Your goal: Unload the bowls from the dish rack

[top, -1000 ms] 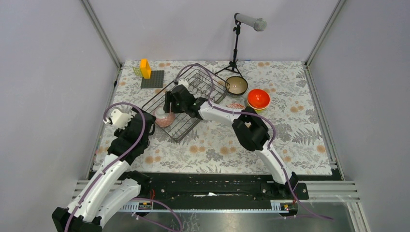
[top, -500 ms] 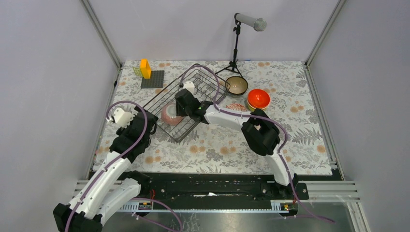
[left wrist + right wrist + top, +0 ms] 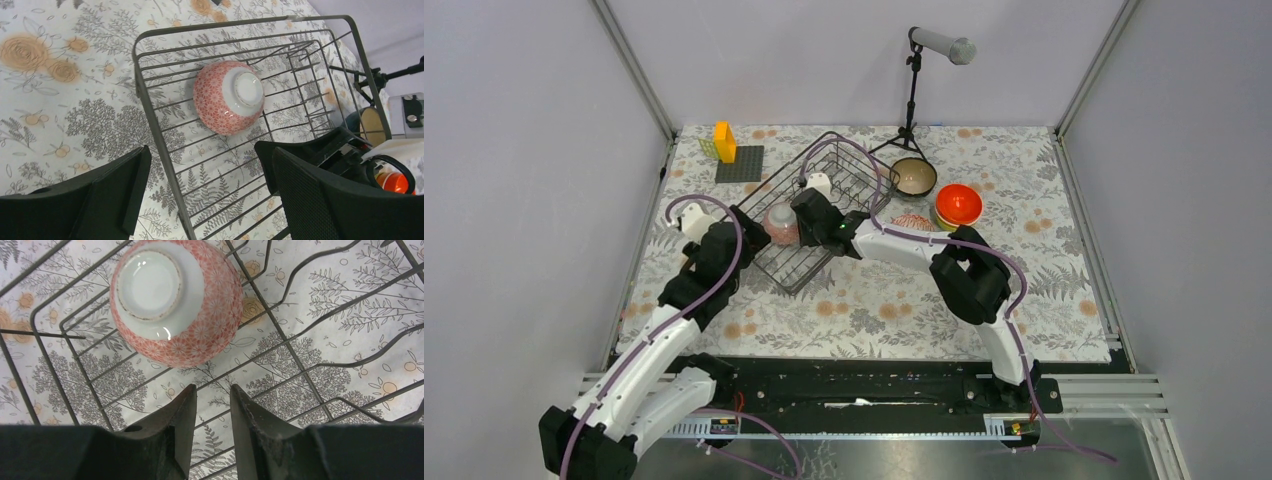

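The dish rack [image 3: 854, 185] stands at the back middle of the flowered cloth. One pink speckled bowl [image 3: 781, 225] lies upside down in its left part, with its white foot up. It also shows in the left wrist view [image 3: 229, 97] and the right wrist view [image 3: 170, 300]. My right gripper [image 3: 804, 215] hovers inside the rack just right of the bowl. Its fingers [image 3: 175, 430] are narrowly apart and empty. My left gripper [image 3: 742, 238] is wide open over the rack's near-left rim [image 3: 145, 107], short of the bowl.
A teal bowl with a beige inside [image 3: 914, 176], an orange bowl [image 3: 958, 204] and a red-patterned bowl [image 3: 911, 220] sit on the cloth right of the rack. A yellow-orange block [image 3: 724, 140] and a dark square plate [image 3: 740, 163] lie at the back left. A black stand [image 3: 912, 100] rises behind the rack.
The pink bowl has shifted farther back in the rack. My right gripper has drawn back to the right of it. My left arm has moved forward to the rack's left rim.
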Motion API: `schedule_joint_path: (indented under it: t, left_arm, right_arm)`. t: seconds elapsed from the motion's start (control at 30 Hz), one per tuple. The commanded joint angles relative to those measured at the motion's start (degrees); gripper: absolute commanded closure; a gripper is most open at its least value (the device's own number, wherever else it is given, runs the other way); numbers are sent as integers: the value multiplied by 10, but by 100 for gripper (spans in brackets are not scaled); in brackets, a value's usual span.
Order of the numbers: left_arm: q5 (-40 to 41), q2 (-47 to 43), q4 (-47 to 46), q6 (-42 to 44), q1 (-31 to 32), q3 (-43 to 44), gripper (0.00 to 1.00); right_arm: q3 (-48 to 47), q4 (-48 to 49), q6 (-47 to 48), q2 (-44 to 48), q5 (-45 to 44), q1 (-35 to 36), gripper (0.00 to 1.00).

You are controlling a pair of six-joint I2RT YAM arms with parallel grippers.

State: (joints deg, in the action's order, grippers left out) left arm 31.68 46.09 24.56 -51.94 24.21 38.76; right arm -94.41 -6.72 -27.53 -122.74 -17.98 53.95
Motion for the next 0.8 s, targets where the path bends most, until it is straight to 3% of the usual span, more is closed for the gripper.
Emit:
schedule_joint_path:
  t: [0.0,0.13,0.33,0.47,0.6,0.67,0.77]
  left_arm:
    - [-32,34,-58,47,-3,47,6]
    - [-49,85,-63,49,-21,86,17]
    - [-81,162,-98,63,-48,115,33]
    - [-88,195,-103,69,-67,131,43]
    - [-93,192,-121,70,-83,123,57]
    - [-96,195,-122,71,-91,124,68]
    - [-96,196,-124,72,-94,122,72]
  right_arm:
    - [5,1,8,27,1,-5,63]
    - [19,33,3,44,38,-14,61]
    - [45,100,-80,53,146,-54,41]
    - [114,208,-161,68,195,-74,22]
    - [100,214,-212,48,188,-75,1]
    - [91,207,-254,37,162,-75,0]
    - [99,225,-299,29,137,-72,0]
